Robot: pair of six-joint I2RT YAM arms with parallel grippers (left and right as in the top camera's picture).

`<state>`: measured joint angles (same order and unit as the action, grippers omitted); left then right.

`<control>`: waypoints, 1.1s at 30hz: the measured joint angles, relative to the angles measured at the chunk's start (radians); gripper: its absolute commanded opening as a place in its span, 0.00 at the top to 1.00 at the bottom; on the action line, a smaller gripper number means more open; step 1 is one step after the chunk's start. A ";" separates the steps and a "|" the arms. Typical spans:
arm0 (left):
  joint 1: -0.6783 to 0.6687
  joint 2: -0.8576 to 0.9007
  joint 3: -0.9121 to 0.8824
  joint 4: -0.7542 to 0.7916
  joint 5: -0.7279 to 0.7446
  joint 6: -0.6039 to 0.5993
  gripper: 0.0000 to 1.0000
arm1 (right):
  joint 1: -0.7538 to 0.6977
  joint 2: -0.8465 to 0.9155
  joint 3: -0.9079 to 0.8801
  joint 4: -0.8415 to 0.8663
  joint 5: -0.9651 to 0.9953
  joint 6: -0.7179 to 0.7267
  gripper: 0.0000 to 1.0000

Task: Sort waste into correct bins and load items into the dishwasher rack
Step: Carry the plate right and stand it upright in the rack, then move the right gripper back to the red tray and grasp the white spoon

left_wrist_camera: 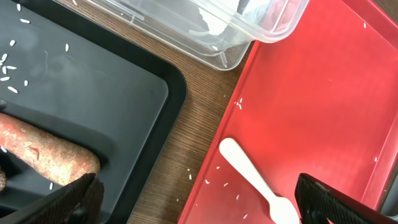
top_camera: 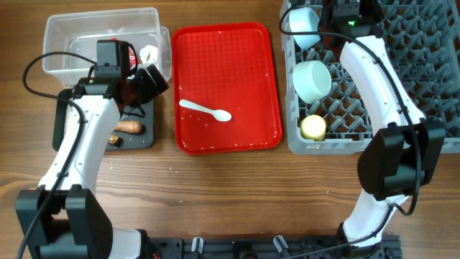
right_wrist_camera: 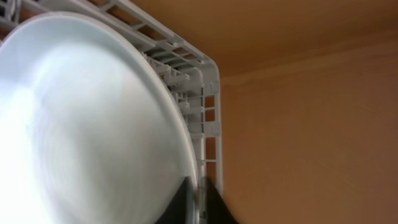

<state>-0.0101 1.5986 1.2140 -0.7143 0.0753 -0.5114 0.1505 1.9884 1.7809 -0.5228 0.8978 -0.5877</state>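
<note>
My left gripper (left_wrist_camera: 202, 205) hangs open over the strip of table between the black tray (left_wrist_camera: 93, 93) and the red tray (left_wrist_camera: 323, 93). It holds nothing. The white spoon (left_wrist_camera: 249, 177) lies on the red tray, its bowl close to my right finger. A carrot piece (left_wrist_camera: 43, 149) and rice grains (left_wrist_camera: 7, 68) lie in the black tray. My right gripper (right_wrist_camera: 198, 202) is closed round the rim of the pale blue plate (right_wrist_camera: 87, 124), which stands on edge in the grey rack (right_wrist_camera: 205, 118). Two bowls (top_camera: 313, 80) and a yellow cup (top_camera: 313, 127) sit in the rack (top_camera: 431, 86).
The clear tub (top_camera: 72, 36) stands behind the black tray (top_camera: 144, 137) and holds white tissue (top_camera: 149, 52). A few rice grains are scattered on the red tray (top_camera: 244, 57) around the spoon (top_camera: 205, 111). My right arm stretches across the rack's left half.
</note>
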 measured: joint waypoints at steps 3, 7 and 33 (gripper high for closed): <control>0.000 0.000 0.000 0.000 0.000 0.000 0.00 | 0.000 0.000 0.000 0.000 -0.008 0.014 0.00; 0.000 0.000 0.000 0.000 0.000 0.000 0.00 | 0.005 0.000 0.000 0.000 -0.019 0.021 0.00; 0.000 0.000 0.000 0.000 0.000 0.000 0.00 | 0.327 -0.121 0.000 -0.272 -1.224 0.281 0.08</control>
<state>-0.0101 1.5986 1.2140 -0.7143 0.0753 -0.5114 0.4778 1.8675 1.7809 -0.7948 -0.3260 -0.3065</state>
